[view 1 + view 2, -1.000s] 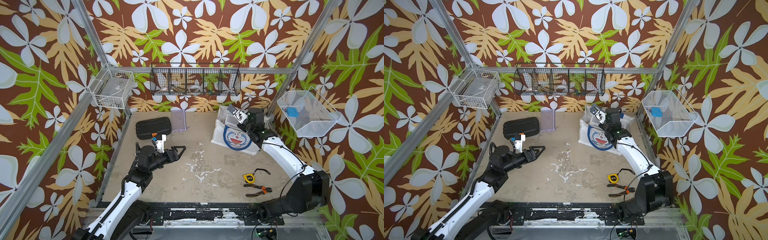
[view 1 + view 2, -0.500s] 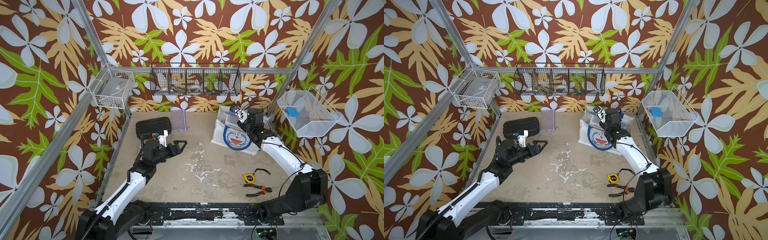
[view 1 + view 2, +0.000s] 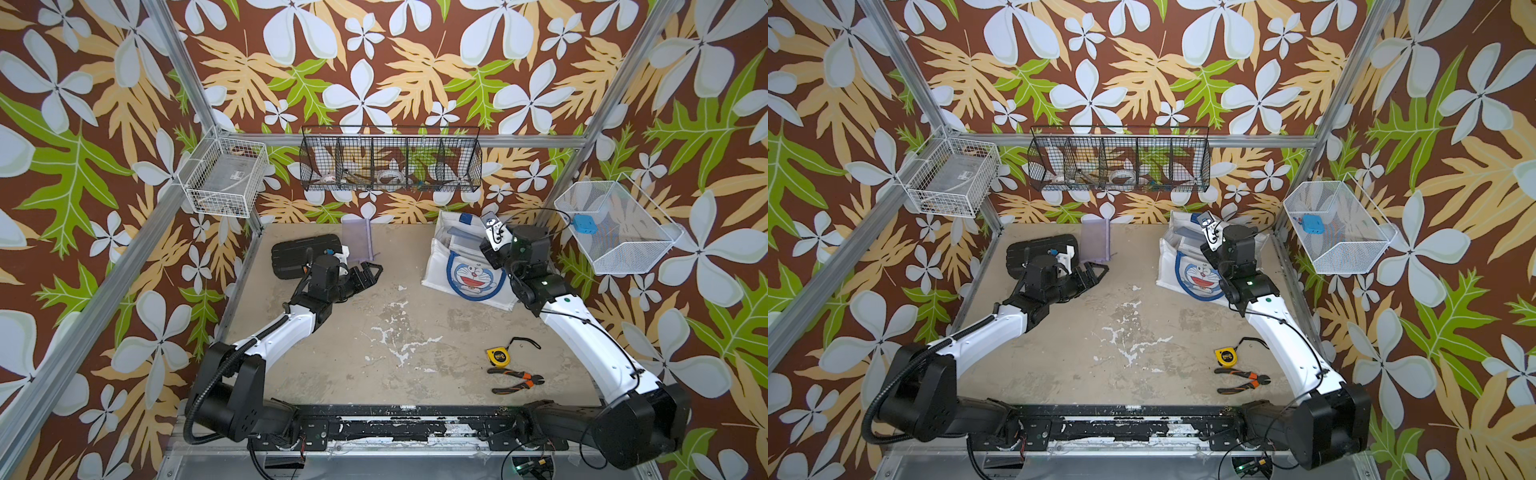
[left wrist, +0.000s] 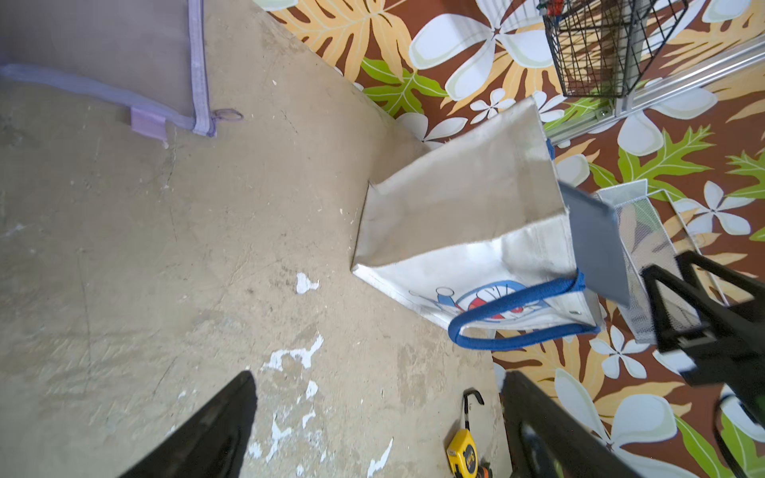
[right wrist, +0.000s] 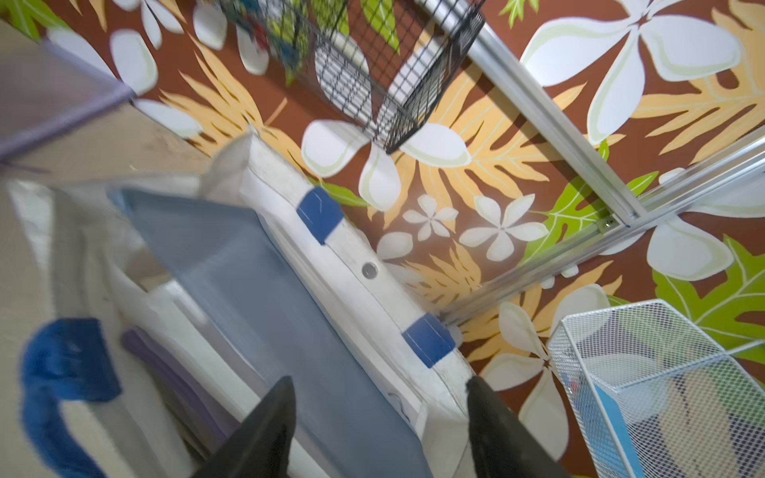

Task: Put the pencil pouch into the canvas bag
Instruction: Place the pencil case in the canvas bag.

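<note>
The white canvas bag [image 3: 469, 278] [image 3: 1192, 274] [image 4: 455, 207] with blue handles and a Doraemon face stands at the back right. A grey-blue pencil pouch [image 3: 463, 241] [image 4: 592, 244] [image 5: 256, 281] stands in its mouth, partly sticking out. Just above it my right gripper [image 3: 484, 245] [image 5: 378, 385] is open, its fingers apart from the pouch. A purple mesh pouch [image 3: 356, 239] [image 4: 95, 54] lies flat by the back wall. My left gripper [image 3: 370, 272] [image 4: 376, 414] hangs open and empty just in front of it.
A black plastic case [image 3: 305, 255] lies at the back left beside my left arm. A yellow tape measure [image 3: 497, 356] and pliers [image 3: 515, 380] lie at the front right. Wire baskets [image 3: 390, 164] hang on the walls. Something purple [image 5: 165, 364] lies inside the bag.
My right gripper has gone from shut to open over the bag, leaving the grey-blue pouch in its mouth. My left arm has reached toward the back, closer to the purple pouch.
</note>
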